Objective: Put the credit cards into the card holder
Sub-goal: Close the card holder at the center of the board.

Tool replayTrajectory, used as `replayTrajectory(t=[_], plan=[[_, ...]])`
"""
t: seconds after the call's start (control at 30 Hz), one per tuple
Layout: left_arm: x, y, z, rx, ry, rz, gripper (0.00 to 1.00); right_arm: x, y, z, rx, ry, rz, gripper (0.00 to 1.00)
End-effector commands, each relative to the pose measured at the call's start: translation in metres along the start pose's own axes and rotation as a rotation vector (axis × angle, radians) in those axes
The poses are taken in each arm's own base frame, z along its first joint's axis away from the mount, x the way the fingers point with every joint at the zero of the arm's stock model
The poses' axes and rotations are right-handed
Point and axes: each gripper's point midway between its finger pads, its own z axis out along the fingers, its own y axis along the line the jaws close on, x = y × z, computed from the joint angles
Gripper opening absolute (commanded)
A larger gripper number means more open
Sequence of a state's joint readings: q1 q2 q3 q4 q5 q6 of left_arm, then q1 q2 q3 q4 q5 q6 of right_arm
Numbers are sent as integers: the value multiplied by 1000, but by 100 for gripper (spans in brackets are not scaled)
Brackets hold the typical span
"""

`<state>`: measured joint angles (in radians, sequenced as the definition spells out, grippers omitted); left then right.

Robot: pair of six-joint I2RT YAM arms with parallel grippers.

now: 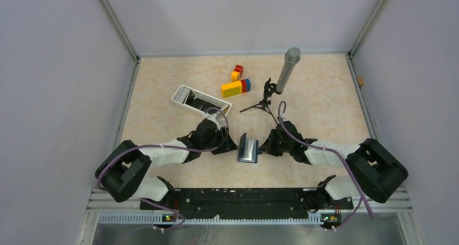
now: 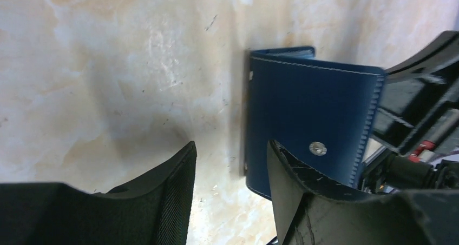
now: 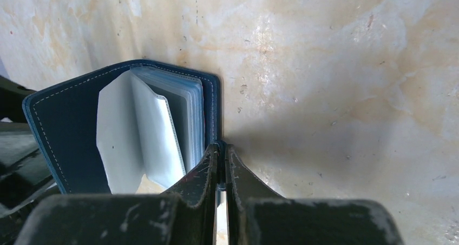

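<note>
Credit cards (image 1: 201, 101), thin, dark, glossy rectangles, lie at the left in a white rectangular plastic tray (image 1: 181, 93) set at an angle on the beige marbled table (image 1: 325, 93). From above, their number cannot be told. They look light, stiff and slick, so a pinch across a short edge that shows above the tray wall should serve better than scraping one up flat. The tray wall itself is likely to hinder the reach. Just right of the tray, the left gripper (image 2: 230, 147) hangs low over the table with its fingers apart and nothing between them. One finger is close in front of the navy-blue folding card holder (image 2: 308, 104). That holder lies open on its back cover between the two arms with its front cover raised, soft-covered with pale stitching and a metal snap. Inside is a stack of clear, floppy plastic sleeves (image 3: 141, 131), which will probably buckle unless a card goes in square. The right gripper (image 3: 219, 147) has its fingers pressed together on the small closing tab at the holder's side, as far as its wrist view shows. That grip seems to keep the holder still. Well behind it are yellow, red and blue toy bricks (image 1: 236, 86). Further right, a small black tripod (image 1: 262, 103) carries a grey cylinder (image 1: 288, 66), clear of the work.
</note>
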<state>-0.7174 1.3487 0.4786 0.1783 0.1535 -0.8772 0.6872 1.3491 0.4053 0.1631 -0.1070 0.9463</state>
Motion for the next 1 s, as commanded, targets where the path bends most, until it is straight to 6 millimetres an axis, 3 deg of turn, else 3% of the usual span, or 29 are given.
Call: replayTrajectory(t=[0.0,0.27,0.37,0.77,0.97], plan=[[6,-9,13,33,74,-11,52,5,-7,1,23,3,-12,0],[20,-34,30,173,192,-10,51,7,-6,1,11,6,3,0],[19,-43,30,227,192,-9,50,8,-6,1,6,5,11,0],[14,-70,22,403,150,-20,34,12,4,6,-66,18,38,0],[13,-68,19,403,131,-12,3,6,2,4,-49,-12,36,0]])
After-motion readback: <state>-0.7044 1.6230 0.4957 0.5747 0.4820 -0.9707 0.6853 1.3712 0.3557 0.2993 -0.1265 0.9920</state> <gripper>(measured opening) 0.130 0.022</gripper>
